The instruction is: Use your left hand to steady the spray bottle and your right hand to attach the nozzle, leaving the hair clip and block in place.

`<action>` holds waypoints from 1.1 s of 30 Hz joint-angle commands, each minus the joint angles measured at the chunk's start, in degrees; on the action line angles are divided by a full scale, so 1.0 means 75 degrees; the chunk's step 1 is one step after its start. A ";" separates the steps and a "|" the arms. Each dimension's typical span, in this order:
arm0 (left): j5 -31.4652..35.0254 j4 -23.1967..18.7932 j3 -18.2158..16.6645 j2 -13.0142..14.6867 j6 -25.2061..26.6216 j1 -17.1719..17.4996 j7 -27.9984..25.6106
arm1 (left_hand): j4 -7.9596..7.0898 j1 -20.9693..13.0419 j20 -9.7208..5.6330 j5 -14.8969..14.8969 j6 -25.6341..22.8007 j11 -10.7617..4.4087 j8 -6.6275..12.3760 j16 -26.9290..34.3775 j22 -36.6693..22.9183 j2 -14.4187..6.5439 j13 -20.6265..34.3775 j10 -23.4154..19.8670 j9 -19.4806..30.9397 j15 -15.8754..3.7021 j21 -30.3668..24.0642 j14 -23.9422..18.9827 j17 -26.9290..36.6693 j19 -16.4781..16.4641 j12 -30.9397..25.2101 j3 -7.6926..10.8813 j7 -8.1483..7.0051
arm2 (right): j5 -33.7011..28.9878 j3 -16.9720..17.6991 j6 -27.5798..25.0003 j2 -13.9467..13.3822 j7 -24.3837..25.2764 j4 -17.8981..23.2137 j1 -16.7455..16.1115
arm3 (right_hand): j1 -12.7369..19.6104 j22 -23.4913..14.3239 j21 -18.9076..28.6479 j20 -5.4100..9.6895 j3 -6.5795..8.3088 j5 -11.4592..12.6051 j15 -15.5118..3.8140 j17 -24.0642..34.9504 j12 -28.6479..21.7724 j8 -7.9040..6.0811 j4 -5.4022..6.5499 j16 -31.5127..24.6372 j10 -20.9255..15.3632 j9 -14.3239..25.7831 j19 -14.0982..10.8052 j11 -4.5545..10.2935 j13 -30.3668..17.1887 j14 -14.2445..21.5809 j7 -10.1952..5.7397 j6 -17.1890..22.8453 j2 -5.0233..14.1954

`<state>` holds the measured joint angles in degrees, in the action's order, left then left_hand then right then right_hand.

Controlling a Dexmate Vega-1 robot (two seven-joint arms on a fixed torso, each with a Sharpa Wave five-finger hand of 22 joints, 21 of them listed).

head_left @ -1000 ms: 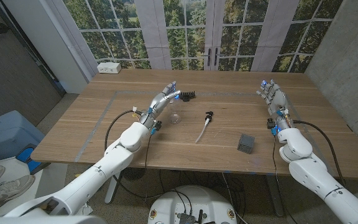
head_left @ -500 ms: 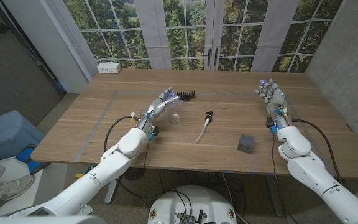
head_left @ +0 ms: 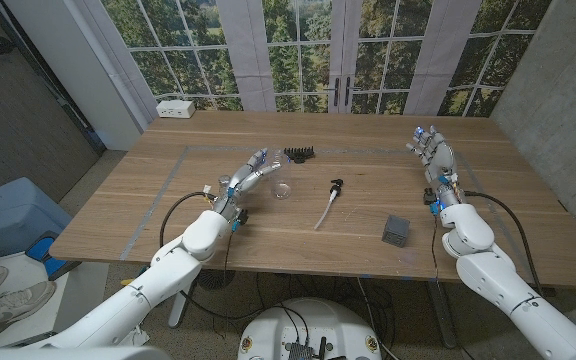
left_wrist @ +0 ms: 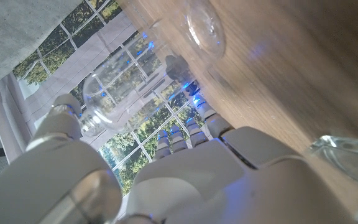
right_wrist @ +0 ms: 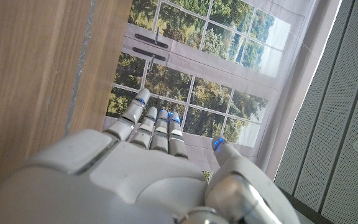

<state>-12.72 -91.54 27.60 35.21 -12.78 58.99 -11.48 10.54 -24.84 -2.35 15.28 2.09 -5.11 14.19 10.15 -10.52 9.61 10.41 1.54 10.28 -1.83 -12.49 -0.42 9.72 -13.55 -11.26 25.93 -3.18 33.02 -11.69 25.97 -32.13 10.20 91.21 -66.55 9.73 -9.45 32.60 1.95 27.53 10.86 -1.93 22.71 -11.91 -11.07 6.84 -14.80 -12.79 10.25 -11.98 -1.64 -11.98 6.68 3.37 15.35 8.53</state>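
**Left robot hand beside the bottle, nozzle lying loose at mid-tabletop**

The left robot hand (head_left: 246, 172) reaches in over the left half of the tabletop (head_left: 198, 215), fingers stretched out and apart, holding nothing. Just beside its fingertips stands the clear spray bottle (head_left: 282, 187), upright with its neck uncapped; in the left wrist view the glass (left_wrist: 123, 93) looms close ahead of the fingers, though whether they touch it is hard to tell. Toward the far edge, behind the bottle, lies the black hair clip (head_left: 300, 153). Near the middle of the tabletop the nozzle (head_left: 330, 201) lies on its side, black cap pointing to the far edge and its pale tube trailing toward the near edge. Farther right, close to the near edge, sits the small dark block (head_left: 397, 230). The right robot hand (head_left: 432, 157) is raised near the right edge, fingers straight, slightly apart and empty, well apart from the nozzle.
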 commanded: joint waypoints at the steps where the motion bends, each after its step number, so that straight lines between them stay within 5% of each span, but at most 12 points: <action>1: 0.0042 0.0183 0.0230 0.0320 0.0562 -0.0604 0.0572 | -0.0021 -0.0340 0.0013 0.0051 -0.0203 -0.0013 0.0076 0.0055 -0.0011 -0.0045 0.0020 -0.0120 0.0011 -0.0238 -0.0015 -0.0111 0.0026 -0.0134 -0.0029 -0.0038 0.0007 | -0.0162 0.0024 0.0256 0.0169 0.0296 0.0022 -0.0147 | 0.0003 -0.0030 -0.0010 -0.0024 0.0014 0.0000 0.0009 0.0004 -0.0033 -0.0028 -0.0081 -0.0013 -0.0094 0.0018 -0.0071 0.0016 -0.0002 0.0056 -0.0019 0.0065 0.0016; 8: 0.0244 0.0430 0.0527 0.0344 0.0684 -0.1177 0.1045 | -0.0015 -0.0772 0.0049 0.0074 -0.0337 -0.0146 0.0090 0.0073 -0.0011 -0.0026 0.0019 -0.0266 0.0011 -0.0279 -0.0088 -0.0269 0.0022 -0.0421 -0.0048 -0.0083 -0.0024 | -0.0252 0.0094 0.0377 0.0236 0.0462 0.0047 -0.0276 | 0.0020 -0.0031 -0.0033 -0.0036 0.0003 -0.0003 0.0020 -0.0012 -0.0031 -0.0023 -0.0136 -0.0014 -0.0109 0.0019 -0.0091 0.0006 0.0004 0.0071 -0.0005 0.0070 -0.0005; 12: 0.0304 0.0595 0.0661 0.0308 0.0619 -0.1412 0.1264 | -0.0019 -0.1314 0.0005 0.0083 -0.0733 -0.0435 0.0202 0.0099 -0.0012 -0.0082 0.0015 -0.0542 0.0014 -0.0407 -0.0129 -0.0518 0.0017 -0.0667 -0.0096 -0.0099 -0.0229 | -0.0284 0.0160 0.0400 0.0240 0.0559 0.0093 -0.0387 | 0.0013 -0.0032 -0.0047 -0.0041 -0.0008 -0.0006 0.0023 -0.0016 -0.0029 -0.0020 -0.0148 -0.0017 -0.0114 0.0019 -0.0101 0.0007 0.0006 0.0077 0.0005 0.0071 -0.0009; 15: 0.0282 0.0690 0.0717 0.0252 0.0607 -0.1522 0.1357 | -0.0053 -0.1937 0.0108 -0.0044 -0.1087 -0.0522 0.0277 0.0127 -0.0024 -0.0377 0.0013 -0.0890 0.0018 -0.0474 -0.0153 -0.0852 0.0013 -0.0864 -0.0135 0.0012 -0.0281 | -0.0264 0.0192 0.0393 0.0239 0.0570 0.0095 -0.0420 | 0.0005 -0.0032 -0.0052 -0.0043 -0.0016 -0.0008 0.0025 -0.0017 -0.0029 -0.0020 -0.0152 -0.0019 -0.0120 0.0019 -0.0112 0.0007 0.0007 0.0082 0.0009 0.0073 -0.0013; 22: 0.0319 0.0804 0.0800 0.0169 0.0628 -0.1671 0.1380 | -0.0057 -0.2565 0.0403 -0.0395 -0.1484 -0.0338 0.0284 0.0184 -0.0048 -0.0708 0.0014 -0.1349 0.0010 -0.0400 -0.0154 -0.1466 0.0013 -0.0976 -0.0179 0.0122 -0.0618 | -0.0197 0.0208 0.0316 0.0217 0.0502 0.0033 -0.0366 | 0.0026 -0.0033 -0.0072 -0.0049 -0.0017 -0.0008 0.0053 -0.0036 -0.0025 -0.0017 -0.0201 -0.0019 -0.0127 0.0020 -0.0135 0.0001 0.0011 0.0100 0.0028 0.0080 -0.0021; 30: 0.0255 0.0986 0.0900 0.0114 0.0701 -0.1884 0.1609 | -0.0046 -0.2802 0.0462 -0.0536 -0.1543 -0.0336 0.0245 0.0132 -0.0056 -0.0769 0.0018 -0.1499 0.0017 -0.0387 -0.0152 -0.1517 0.0013 -0.1007 -0.0176 0.0140 -0.0359 | -0.0199 0.0195 0.0264 0.0219 0.0486 -0.0057 -0.0267 | 0.0020 -0.0034 -0.0092 -0.0054 -0.0030 -0.0011 0.0063 -0.0040 -0.0022 -0.0015 -0.0222 -0.0022 -0.0132 0.0020 -0.0151 -0.0005 0.0014 0.0107 0.0033 0.0085 -0.0019; 33: 0.0270 0.1081 0.0913 0.0051 0.0603 -0.1926 0.1568 | -0.0086 -0.3011 0.0573 -0.0661 -0.2170 -0.0530 0.0386 0.0110 -0.0069 -0.0888 0.0023 -0.1756 0.0033 -0.0375 -0.0145 -0.1636 0.0016 -0.1022 -0.0194 0.0125 -0.0450 | -0.0203 0.0191 0.0249 0.0232 0.0503 -0.0090 -0.0234 | 0.0018 -0.0034 -0.0098 -0.0056 -0.0034 -0.0012 0.0063 -0.0042 -0.0018 -0.0014 -0.0228 -0.0023 -0.0126 0.0020 -0.0155 -0.0008 0.0015 0.0106 0.0036 0.0086 -0.0019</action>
<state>-10.45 -85.65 33.45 36.52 -7.78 46.70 -1.06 10.28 -46.15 0.98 10.86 -11.07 -8.30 16.19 11.24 -10.81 3.34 10.41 -9.84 10.27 -2.17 -13.40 -11.60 9.72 -21.08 -12.38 26.82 -6.16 31.37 -10.33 28.46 -30.52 13.89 91.30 -69.01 9.73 -9.45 32.17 1.55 27.20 10.86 -1.63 22.31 -11.90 -11.07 5.44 -14.80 -13.41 10.25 -12.39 -1.63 -11.72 6.98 3.58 15.55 8.53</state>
